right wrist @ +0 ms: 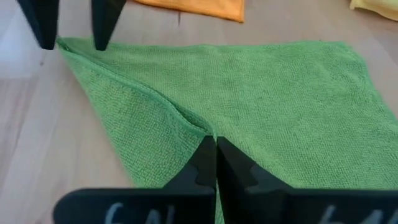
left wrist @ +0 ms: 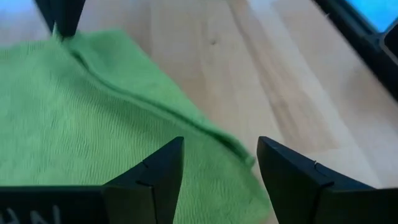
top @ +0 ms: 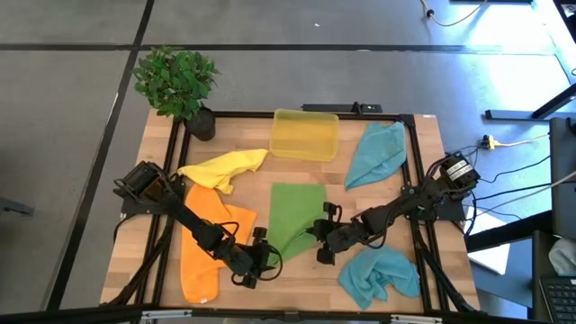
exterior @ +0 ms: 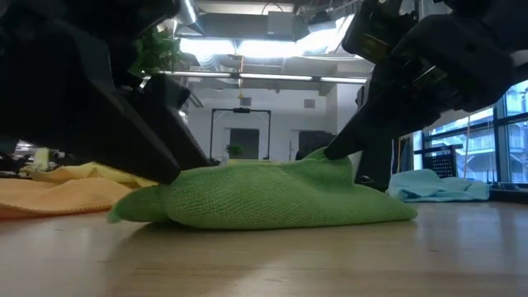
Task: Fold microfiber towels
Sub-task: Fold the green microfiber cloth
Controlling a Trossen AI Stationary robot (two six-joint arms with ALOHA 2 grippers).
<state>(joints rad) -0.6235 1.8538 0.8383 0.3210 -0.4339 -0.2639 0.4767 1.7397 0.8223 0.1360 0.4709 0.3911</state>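
The green microfiber towel (top: 295, 216) lies on the wooden table's middle, its near edge bunched up into a low ridge (exterior: 272, 194). My right gripper (right wrist: 215, 142) is shut on that near edge. My left gripper (left wrist: 221, 146) stands open at the towel's near left corner (right wrist: 65, 45), one finger over the cloth and one over bare wood. An orange towel (top: 211, 247) lies flat under the left arm. A yellow towel (top: 225, 168) lies crumpled behind it. Two teal towels lie crumpled, one at the far right (top: 376, 153) and one at the near right (top: 380, 274). My right gripper pinches the green towel's near edge (right wrist: 208, 132) between its two shut fingers, slanting down from the table's right. The cloth is drawn up into a small peak (exterior: 326, 161) at the fingers; the rest lies on the table. Whether my left gripper touches the towel, I cannot tell.
A translucent yellow bin (top: 304, 135) stands at the table's far middle and a potted plant (top: 180, 81) at the far left corner. A dark frame (top: 414, 162) runs round the table. Bare wood (top: 306, 283) shows near the front edge.
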